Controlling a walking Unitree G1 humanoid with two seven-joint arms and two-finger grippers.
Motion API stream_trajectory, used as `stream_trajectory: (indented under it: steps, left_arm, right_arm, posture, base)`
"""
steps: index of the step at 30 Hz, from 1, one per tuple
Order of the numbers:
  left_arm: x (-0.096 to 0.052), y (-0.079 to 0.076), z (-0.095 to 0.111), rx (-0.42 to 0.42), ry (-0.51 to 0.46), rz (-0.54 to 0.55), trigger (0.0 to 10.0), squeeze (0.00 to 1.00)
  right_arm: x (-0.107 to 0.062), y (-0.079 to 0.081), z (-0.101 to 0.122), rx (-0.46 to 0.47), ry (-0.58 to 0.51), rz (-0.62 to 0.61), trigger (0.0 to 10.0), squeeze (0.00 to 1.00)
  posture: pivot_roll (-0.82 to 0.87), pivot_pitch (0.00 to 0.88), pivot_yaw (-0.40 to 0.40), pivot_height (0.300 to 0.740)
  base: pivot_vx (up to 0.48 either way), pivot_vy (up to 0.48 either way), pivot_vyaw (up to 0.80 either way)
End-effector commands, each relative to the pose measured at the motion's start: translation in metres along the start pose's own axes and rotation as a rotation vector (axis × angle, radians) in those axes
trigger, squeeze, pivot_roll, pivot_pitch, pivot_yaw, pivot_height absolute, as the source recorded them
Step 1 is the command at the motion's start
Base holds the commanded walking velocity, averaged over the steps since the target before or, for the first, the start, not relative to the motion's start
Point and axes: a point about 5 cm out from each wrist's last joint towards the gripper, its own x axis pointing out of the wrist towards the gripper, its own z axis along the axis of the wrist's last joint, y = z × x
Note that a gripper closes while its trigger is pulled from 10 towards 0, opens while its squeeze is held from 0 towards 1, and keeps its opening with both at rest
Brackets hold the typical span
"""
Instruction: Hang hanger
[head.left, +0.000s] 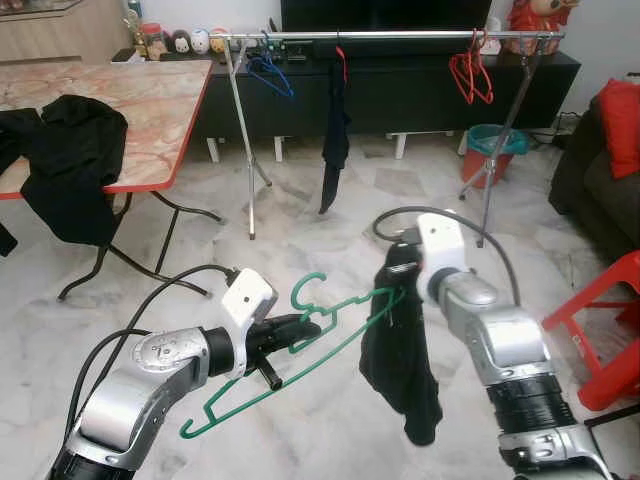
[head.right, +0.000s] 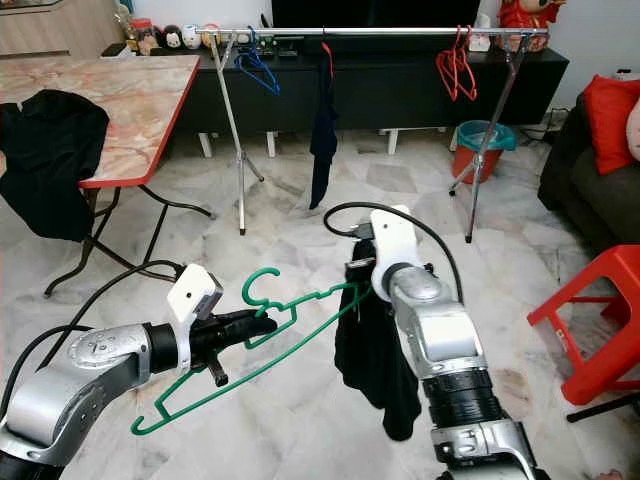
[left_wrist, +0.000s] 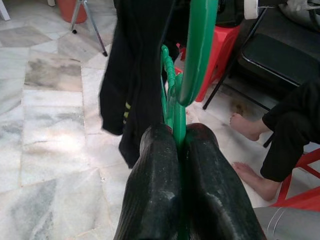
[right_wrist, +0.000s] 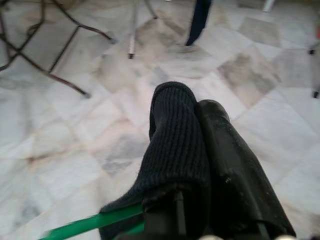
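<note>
The left claw (head.left: 283, 340) is clamped tight on the green hanger (head.left: 300, 355) just below its hook, the long axis slanting down toward the robot's left. The right claw (head.left: 400, 268) is closed on the black garment (head.left: 400, 360) draped at the hanger's far end. The clothes rail (head.left: 390, 36) stands well ahead, across the floor, already carrying 2 hanger groups. A red bucket with a teal liner (head.left: 490, 150) is seen below it, contents unclear.

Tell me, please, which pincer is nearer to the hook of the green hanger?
Left. The left pincer is shut on the green hanger just below its hook; the right pincer holds the black garment at the hanger's far end.
</note>
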Motion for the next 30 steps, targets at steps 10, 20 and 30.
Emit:
stream_trajectory:
  steps: [10, 20, 30]
  left_arm:
    - [0.002, 0.006, 0.008, 0.016, -0.02, 0.071, 10.0, 0.0]
    - [-0.009, 0.034, 0.006, 0.065, 0.065, 0.272, 10.0, 0.0]
    - [-0.019, 0.036, 0.002, 0.112, 0.137, 0.25, 10.0, 0.0]
  right_arm:
    - [-0.009, 0.025, 0.019, 0.006, -0.072, 0.091, 10.0, 0.0]
    - [-0.013, 0.024, 0.014, 0.006, -0.057, 0.054, 10.0, 0.0]
    - [-0.012, 0.01, 0.017, 0.001, -0.067, -0.039, 10.0, 0.0]
  posture:
    - [-0.03, 0.0, 0.006, 0.74]
    - [-0.03, 0.0, 0.006, 0.74]
    - [-0.03, 0.0, 0.004, 0.74]
  base:
    - [0.0, 0.0, 0.0]
    - [0.0, 0.0, 0.0]
    - [0.0, 0.0, 0.0]
